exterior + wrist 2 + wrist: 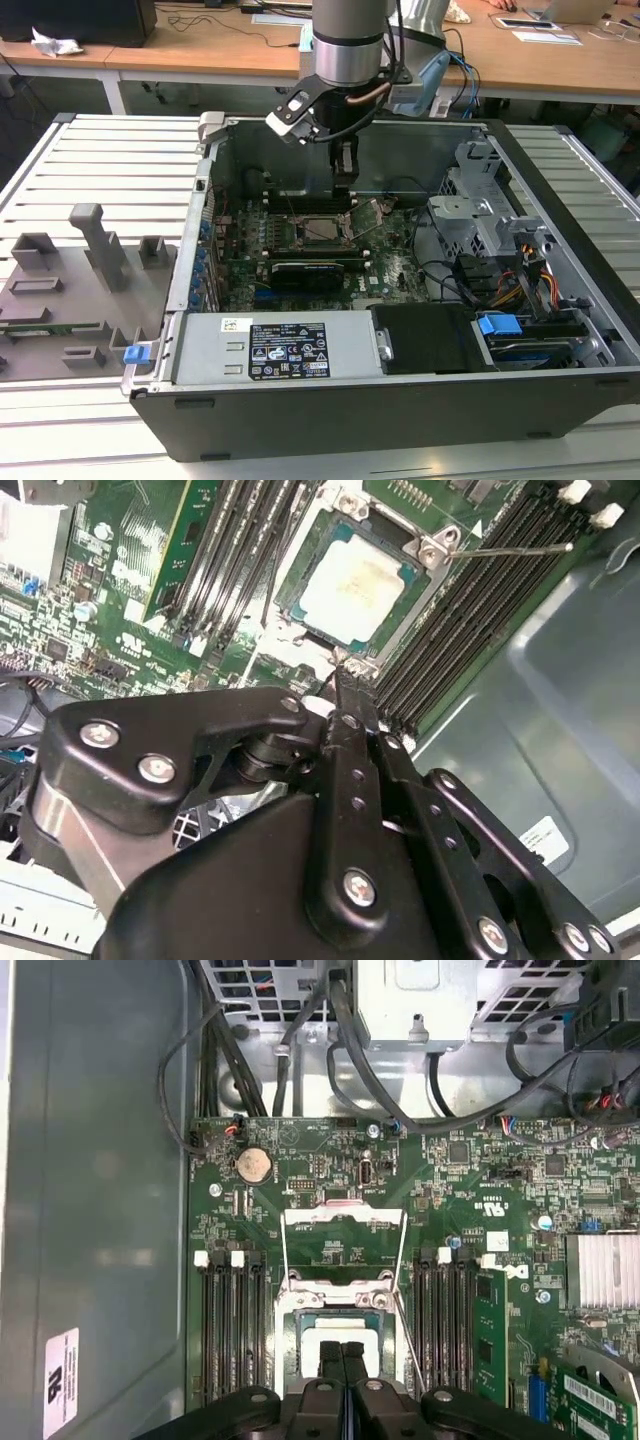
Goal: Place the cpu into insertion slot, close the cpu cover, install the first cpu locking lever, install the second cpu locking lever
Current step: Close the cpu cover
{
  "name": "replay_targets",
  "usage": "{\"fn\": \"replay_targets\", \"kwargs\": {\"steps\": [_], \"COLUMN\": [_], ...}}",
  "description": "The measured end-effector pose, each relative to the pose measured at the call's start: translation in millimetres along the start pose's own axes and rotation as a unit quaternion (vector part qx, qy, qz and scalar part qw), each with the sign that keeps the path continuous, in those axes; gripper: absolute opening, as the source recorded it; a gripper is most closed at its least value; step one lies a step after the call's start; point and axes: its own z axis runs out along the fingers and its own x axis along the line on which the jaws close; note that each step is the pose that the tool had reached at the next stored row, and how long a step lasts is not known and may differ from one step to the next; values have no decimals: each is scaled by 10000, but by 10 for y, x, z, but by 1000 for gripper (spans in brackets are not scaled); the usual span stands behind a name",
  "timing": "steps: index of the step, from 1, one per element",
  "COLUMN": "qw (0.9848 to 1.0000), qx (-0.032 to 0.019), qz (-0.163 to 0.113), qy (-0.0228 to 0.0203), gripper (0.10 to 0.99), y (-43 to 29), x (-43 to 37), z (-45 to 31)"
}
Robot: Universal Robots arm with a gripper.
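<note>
- Overhead, the gripper [344, 185] hung straight down into the open-topped computer case [400, 410]. Its fingers [330, 1360] were clenched together with nothing between them.
- Below and ahead of the fingertips, the cpu [352, 585] lay flat in the insertion slot [288, 1345] with its pale face up. Its edges sat square with the slot's rim, and being square it showed no long axis.
- The fingertips were well above the board, clear of the slot.
- Beyond the cpu from the fingers, the cpu cover [345, 1217] was swung open on the slot's far edge, with green board showing through its window. How steeply it tilted was unclear.
- A thin lever rod [510, 550] reached out from one corner of the slot and lay across the neighbouring memory slots [230, 1330].
- On either side of the fingers, those long black slots ran parallel to the socket's edges and hemmed it in closely.
- Past one bank of them stood the bare grey case wall [100, 1210], with the board reaching almost to it.
- Farther beyond the cover, cables [350, 1050] crowded the board's edge.
</note>
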Motion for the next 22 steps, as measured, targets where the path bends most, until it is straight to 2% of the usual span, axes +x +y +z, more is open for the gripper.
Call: {"fn": "replay_targets", "kwargs": {"steps": [4,21,22], "qw": [10000,10000,10000], "qx": [0,0,0], "qz": [0,0,0], "qy": [0,0,0], "gripper": [106,106,106], "y": [48,82,101], "x": [2,4,4], "z": [3,5,7]}}
